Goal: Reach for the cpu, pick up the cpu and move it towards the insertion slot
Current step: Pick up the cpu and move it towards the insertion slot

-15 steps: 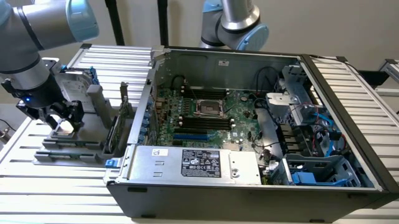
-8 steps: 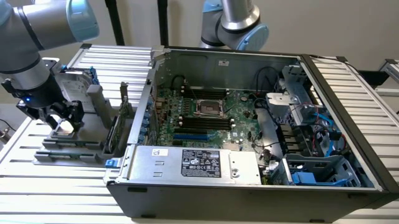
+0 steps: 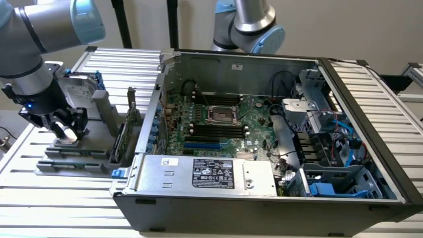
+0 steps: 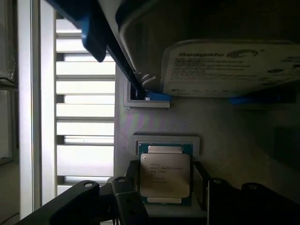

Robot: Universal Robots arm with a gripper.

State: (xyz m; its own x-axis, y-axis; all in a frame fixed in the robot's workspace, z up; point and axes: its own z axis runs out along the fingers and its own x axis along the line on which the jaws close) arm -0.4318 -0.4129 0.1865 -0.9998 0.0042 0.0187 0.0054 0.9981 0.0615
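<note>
**cpu:** The cpu (image 4: 165, 174) lies flat, metal lid up, in a shallow recess of the grey fixture (image 3: 74, 159). The fixture stands on the slatted table (image 3: 59, 198) at the exterior view's left, outside the computer case (image 3: 370, 99). In the exterior view the chip shows as a pale patch (image 3: 65, 132) between the fingertips.

**Gripper:** The gripper (image 3: 67, 130) is low over the recess. Its fingers (image 4: 127, 197) sit one on each side of the chip, close against its opposite edges. Whether they are pressing on the chip or only bracketing it cannot be told. Whether the chip has left the floor of the recess also cannot be told.

**Surroundings:** A hard drive (image 4: 225, 65) stands upright in the same fixture, near the recess. The insertion slot (image 3: 221, 115) is well apart from the chip, down inside the case on the motherboard, with black memory slots (image 3: 215, 130) just beside it.

**Risks (judgement):**
- The chip is thin, so the fingers have only narrow edges to hold. An off-centre or uneven squeeze could tilt it, or let it slip and drop.
- A tilted chip could catch on the recess wall and drag the fixture.
- The hard drive is close enough that a sideways swing of the wrist could hit it.
- The case wall stands between fixture and socket. A low path could strike it and knock the chip loose.
</note>
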